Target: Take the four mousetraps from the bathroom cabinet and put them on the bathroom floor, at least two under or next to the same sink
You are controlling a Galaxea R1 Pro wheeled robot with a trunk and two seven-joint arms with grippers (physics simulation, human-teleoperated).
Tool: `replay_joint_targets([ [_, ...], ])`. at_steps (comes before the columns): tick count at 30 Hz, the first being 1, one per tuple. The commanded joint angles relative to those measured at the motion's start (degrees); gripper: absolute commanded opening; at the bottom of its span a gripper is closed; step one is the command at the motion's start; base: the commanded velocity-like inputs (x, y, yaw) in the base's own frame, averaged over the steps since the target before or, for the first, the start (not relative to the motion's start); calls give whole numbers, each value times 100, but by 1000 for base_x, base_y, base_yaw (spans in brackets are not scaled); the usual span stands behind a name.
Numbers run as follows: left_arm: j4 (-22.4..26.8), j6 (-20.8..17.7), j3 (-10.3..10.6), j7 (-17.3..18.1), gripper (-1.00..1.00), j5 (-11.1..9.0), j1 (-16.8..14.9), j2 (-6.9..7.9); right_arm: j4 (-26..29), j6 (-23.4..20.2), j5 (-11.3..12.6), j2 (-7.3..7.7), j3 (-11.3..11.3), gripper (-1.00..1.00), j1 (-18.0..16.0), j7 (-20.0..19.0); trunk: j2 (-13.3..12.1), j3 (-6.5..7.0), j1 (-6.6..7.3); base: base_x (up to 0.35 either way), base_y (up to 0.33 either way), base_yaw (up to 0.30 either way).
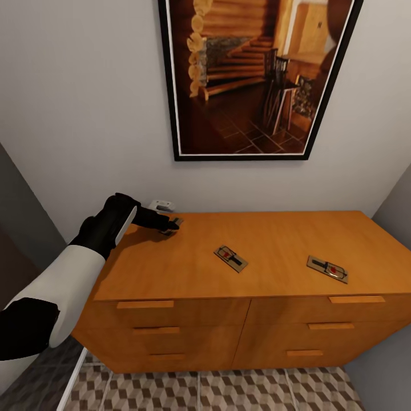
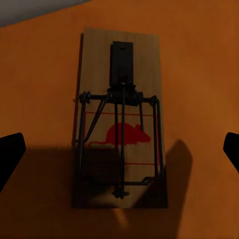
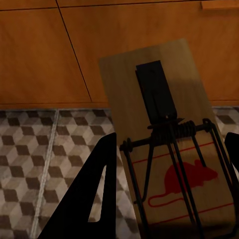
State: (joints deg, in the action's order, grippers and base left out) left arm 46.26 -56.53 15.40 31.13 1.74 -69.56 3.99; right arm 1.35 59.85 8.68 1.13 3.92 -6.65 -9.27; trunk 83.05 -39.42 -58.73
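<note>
Mousetraps lie flat on the orange-brown top of the cabinet (image 1: 188, 265). One mousetrap (image 1: 230, 258) sits near the middle of the top, a second mousetrap (image 1: 327, 269) nearer the right front edge, well apart from it. At the back left corner the left tool (image 1: 171, 225) reaches in low over a third mousetrap (image 2: 119, 134). In the left wrist view this trap lies between the two dark fingertips (image 2: 10, 152), which stand wide apart on either side and do not touch it, so the tool is open; its shadow falls across the board's near end and the red mouse mark.

In the right wrist view the right tool (image 3: 169, 164) is closed on a fourth mousetrap (image 3: 169, 144), one dark finger (image 3: 94, 194) pressed against the board's side. The trap is held off the ground, in front of the cabinet's drawer fronts and over the cube-patterned bathroom floor (image 3: 35, 164).

A framed picture (image 1: 257, 77) hangs on the wall over the cabinet.
</note>
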Motion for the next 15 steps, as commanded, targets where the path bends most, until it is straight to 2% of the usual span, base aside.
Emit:
replay_joint_targets([
  [1, 5, -15, 15, 25, 100, 20, -4, 5, -3, 15, 73, 1, 39, -100, -3, -55, 3, -8, 0, 0, 0, 0],
  [15, 5, -15, 15, 25, 100, 21, -4, 5, -3, 15, 79, 1, 39, -100, -3, -57, 3, -41, 0, 0, 0, 0],
])
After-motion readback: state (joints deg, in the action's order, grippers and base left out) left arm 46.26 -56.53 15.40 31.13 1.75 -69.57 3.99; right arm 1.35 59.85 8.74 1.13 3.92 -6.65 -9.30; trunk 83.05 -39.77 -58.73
